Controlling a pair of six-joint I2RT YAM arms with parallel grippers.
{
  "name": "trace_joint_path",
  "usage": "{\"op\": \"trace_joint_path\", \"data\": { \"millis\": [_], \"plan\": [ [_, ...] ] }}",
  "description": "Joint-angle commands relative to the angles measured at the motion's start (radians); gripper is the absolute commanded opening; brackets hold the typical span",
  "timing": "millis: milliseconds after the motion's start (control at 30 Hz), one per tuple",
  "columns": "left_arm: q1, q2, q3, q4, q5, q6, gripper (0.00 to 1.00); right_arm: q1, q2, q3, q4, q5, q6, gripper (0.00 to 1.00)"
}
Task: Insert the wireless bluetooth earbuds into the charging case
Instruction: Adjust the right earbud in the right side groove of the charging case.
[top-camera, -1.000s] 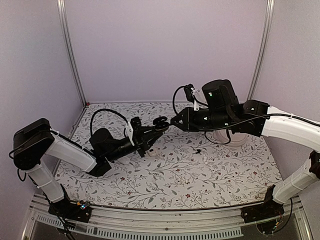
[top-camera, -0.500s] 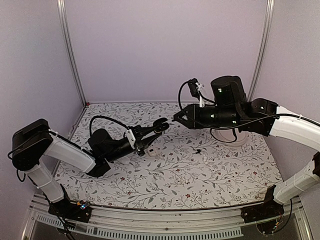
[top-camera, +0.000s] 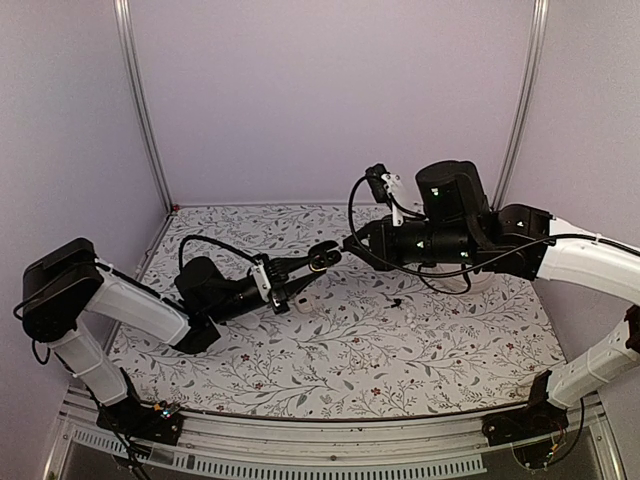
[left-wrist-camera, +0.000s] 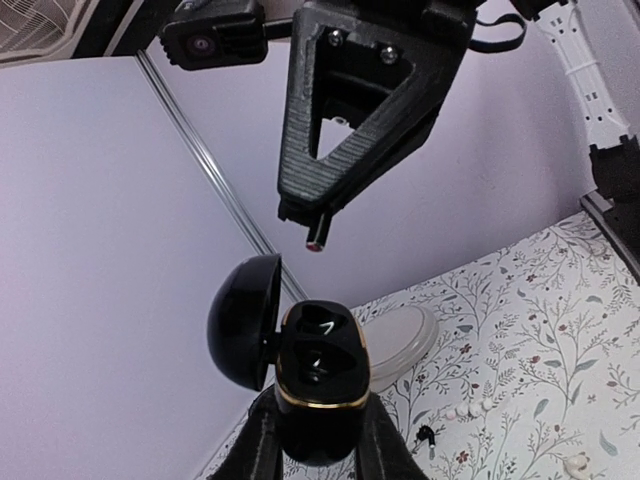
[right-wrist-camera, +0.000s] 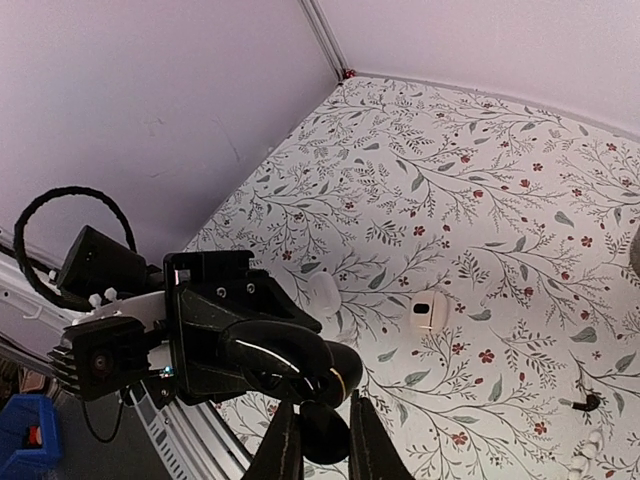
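My left gripper (left-wrist-camera: 318, 432) is shut on the lower body of the black charging case (left-wrist-camera: 316, 385). The case has a gold rim, and its lid (left-wrist-camera: 240, 320) stands open to the left over two dark wells. My right gripper (right-wrist-camera: 320, 432) is shut on a black earbud (right-wrist-camera: 324, 428). In the left wrist view the earbud's red-dotted tip (left-wrist-camera: 316, 244) hangs a short way above the open case, apart from it. From the top, the two grippers meet tip to tip above mid-table, the case (top-camera: 320, 258) just left of the right gripper (top-camera: 349, 243).
On the floral mat lie a white oval piece (right-wrist-camera: 322, 295) and a white pod with a dark slot (right-wrist-camera: 428, 312). A small black stemmed piece (right-wrist-camera: 585, 403), some white beads (left-wrist-camera: 470, 408) and a shallow white dish (left-wrist-camera: 405, 340) are there too. Lilac walls close in the back and sides.
The left gripper rolled the case slightly. The right gripper lifted away from the case, then came back down close to it.
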Motion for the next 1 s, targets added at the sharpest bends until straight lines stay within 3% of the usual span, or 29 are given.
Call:
{"op": "trace_joint_path", "data": {
  "millis": [0, 967],
  "plan": [
    [-0.006, -0.028, -0.013, -0.001, 0.037, -0.013, 0.0, 0.011, -0.016, -0.025, 0.023, 0.052, -0.066, 0.12],
    [0.011, -0.022, -0.019, 0.009, 0.047, -0.071, 0.0, 0.067, 0.029, 0.004, 0.027, 0.068, -0.083, 0.11]
  ]
}}
